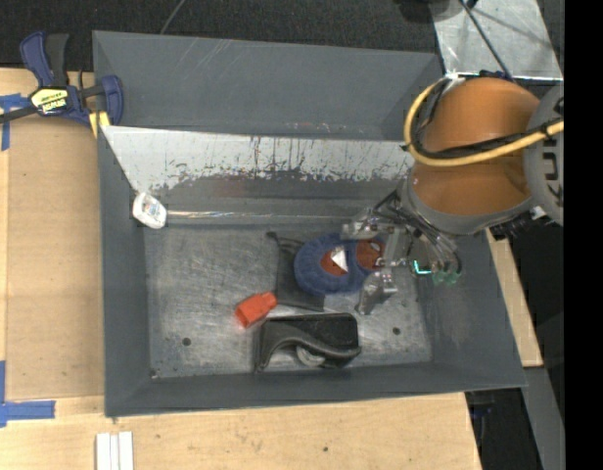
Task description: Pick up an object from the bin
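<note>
My gripper (378, 262) hangs over the right middle of the bin, its metal fingers pointing down beside a blue round thing. That blue round thing (321, 267) has a red and white patch on top and lies just left of the fingers, touching or nearly touching them. A black shoe-shaped thing (309, 341) lies in front of it near the bin's front wall. A small orange-red block (255, 308) rests to the left of the black thing.
A small white thing (149, 210) sits at the bin's back left corner. The arm's orange cover and yellow cable hang over the bin's right back part. The bin's left half floor holds nothing else.
</note>
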Tool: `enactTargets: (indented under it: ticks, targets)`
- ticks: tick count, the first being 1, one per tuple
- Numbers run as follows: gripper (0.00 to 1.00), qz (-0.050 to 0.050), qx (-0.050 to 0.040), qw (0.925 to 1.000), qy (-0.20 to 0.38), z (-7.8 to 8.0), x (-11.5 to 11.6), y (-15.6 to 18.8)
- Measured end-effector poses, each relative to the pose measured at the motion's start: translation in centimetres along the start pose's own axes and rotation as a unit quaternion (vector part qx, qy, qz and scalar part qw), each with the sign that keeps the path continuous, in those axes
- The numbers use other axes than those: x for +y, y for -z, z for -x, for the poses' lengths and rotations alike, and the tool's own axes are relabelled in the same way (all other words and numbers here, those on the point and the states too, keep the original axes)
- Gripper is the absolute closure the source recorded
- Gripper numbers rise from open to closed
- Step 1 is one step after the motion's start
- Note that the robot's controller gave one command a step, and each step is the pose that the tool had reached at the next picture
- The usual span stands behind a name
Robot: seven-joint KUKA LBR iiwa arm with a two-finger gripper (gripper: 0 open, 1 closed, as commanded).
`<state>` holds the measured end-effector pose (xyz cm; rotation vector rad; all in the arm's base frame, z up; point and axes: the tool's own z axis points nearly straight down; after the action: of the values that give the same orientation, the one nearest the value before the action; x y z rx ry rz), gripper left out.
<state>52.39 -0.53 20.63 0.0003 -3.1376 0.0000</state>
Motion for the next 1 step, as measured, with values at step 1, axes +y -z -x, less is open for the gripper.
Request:
enactTargets:
  ticks: [1]
  targets:
    - [0.00, 0.000, -0.0046, 0.9991, 0.043, 7.92, 0.38, -13.57]
